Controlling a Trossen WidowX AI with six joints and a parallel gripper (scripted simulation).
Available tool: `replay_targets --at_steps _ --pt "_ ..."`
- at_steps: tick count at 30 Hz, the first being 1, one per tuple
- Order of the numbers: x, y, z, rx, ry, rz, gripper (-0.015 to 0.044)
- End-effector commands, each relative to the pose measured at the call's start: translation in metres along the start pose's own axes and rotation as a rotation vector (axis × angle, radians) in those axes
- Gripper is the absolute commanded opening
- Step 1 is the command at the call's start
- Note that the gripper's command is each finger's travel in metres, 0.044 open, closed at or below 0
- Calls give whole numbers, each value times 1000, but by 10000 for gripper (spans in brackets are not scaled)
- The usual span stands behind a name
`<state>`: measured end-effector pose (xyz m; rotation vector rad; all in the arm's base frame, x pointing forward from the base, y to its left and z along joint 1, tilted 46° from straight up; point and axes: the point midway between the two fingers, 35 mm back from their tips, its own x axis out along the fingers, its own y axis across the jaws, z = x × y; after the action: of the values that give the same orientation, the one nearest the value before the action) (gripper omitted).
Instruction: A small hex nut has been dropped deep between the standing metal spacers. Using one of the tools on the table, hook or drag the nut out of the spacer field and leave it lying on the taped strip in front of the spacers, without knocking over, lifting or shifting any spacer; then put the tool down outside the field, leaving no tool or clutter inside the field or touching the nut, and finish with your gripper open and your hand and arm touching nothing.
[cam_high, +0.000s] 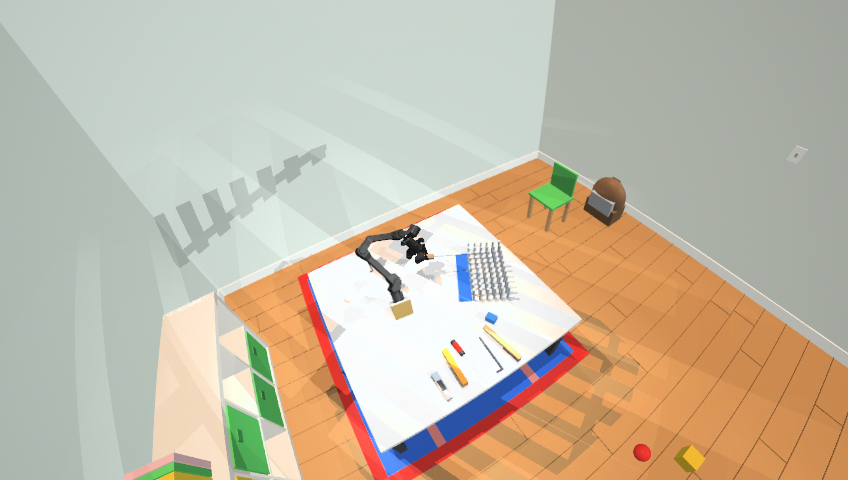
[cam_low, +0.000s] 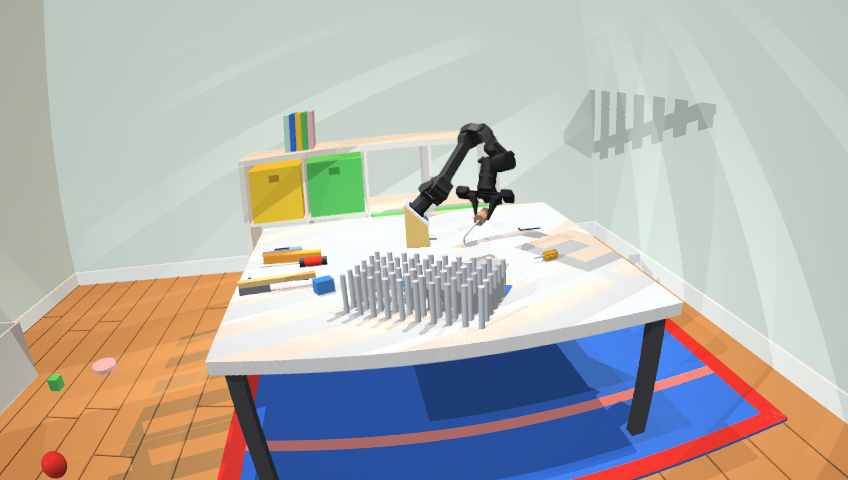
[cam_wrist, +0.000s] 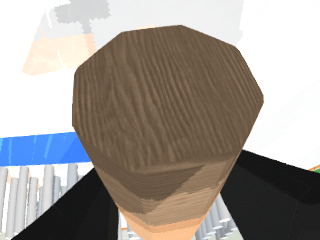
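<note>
My gripper (cam_high: 429, 256) (cam_low: 480, 216) is shut on the wooden handle of a hook tool. The handle's end (cam_wrist: 167, 95) fills the middle of the wrist view. The tool's thin metal shaft (cam_low: 471, 230) slants down from the handle, with a bent tip at its lower end, on the arm's side of the spacers. The standing metal spacers (cam_high: 491, 270) (cam_low: 432, 297) (cam_wrist: 48, 187) form a dense upright field. The blue taped strip (cam_high: 464, 285) (cam_wrist: 40, 149) lies along the field's side toward the arm. The hex nut cannot be made out in any view.
A blue block (cam_high: 490, 317) (cam_low: 323, 284) lies beside the field. A wooden-handled tool (cam_high: 501, 342), a dark L-shaped rod (cam_high: 490, 355), a red screwdriver (cam_high: 457, 347), a yellow-orange tool (cam_high: 454, 366) and a grey tool (cam_high: 440, 386) lie farther off. A small orange-handled item (cam_low: 549, 255) lies across the table.
</note>
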<state>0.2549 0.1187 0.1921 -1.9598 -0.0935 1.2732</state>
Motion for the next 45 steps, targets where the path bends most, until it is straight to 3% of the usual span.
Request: replay_targets --at_steps 1,45 --pt "-1 -5 11 -42 6 6 0" --pt "-48 -48 125 -503 54 -93 0"
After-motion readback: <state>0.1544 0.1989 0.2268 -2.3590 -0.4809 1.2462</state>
